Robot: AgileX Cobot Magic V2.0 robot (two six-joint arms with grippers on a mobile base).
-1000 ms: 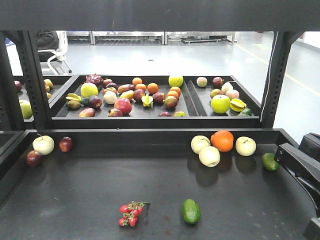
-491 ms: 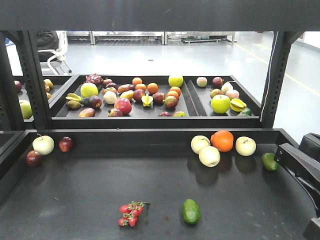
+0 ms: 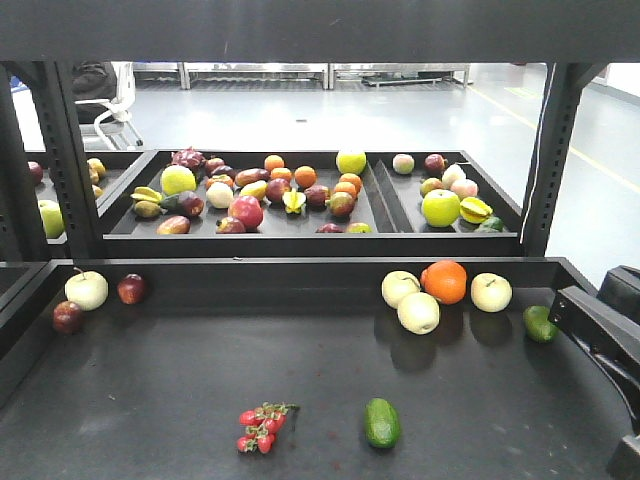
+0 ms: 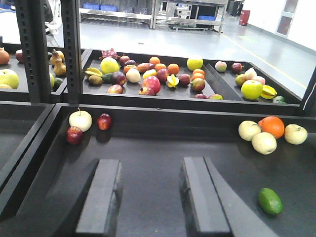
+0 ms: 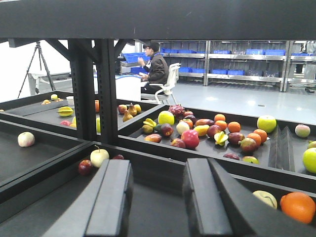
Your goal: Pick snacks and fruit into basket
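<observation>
Shelf (image 4: pixel 227 155): fruit (image 4: pixel 270 201) right of left gripper (image 4: pixel 149 164)

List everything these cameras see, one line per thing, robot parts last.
avocado-like fruit: one, dark green, front of the lower shelf, lying alone
cherry tomatoes: one cluster, red, front of shelf, left of that fruit
orange: one, orange, back right of shelf
pale apples: three, cream, around the orange
green fruit: one, green, far right edge
left apples: three, one cream and two dark red, back left
mixed fruit: many, mixed colours, in the back trays
person: one, dark clothes, seated in the background
left gripper: black, open, empty
right gripper: black, open, empty
</observation>
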